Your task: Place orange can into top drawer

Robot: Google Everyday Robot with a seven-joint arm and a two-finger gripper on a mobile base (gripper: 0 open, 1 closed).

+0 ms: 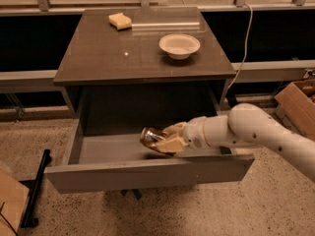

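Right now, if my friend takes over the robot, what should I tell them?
Gripper: shut on the orange can, reaching inside the top drawer.
Can: tilted on its side, low over the drawer floor; whether it touches is unclear.
Done: drawer open, can inside it.
Left: set the can down, release, pull the arm out.
Bowl and sponge sit on the cabinet top.

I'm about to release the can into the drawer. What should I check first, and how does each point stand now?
1. Top drawer pulled open: ok.
2. Gripper shut on the orange can: ok.
3. Can inside the drawer, behind its front panel: ok.
4. Can resting on the drawer floor: cannot tell.
5. No other object in the drawer around the can: ok.
6. Bowl and sponge up on the cabinet top, away from the arm: ok.
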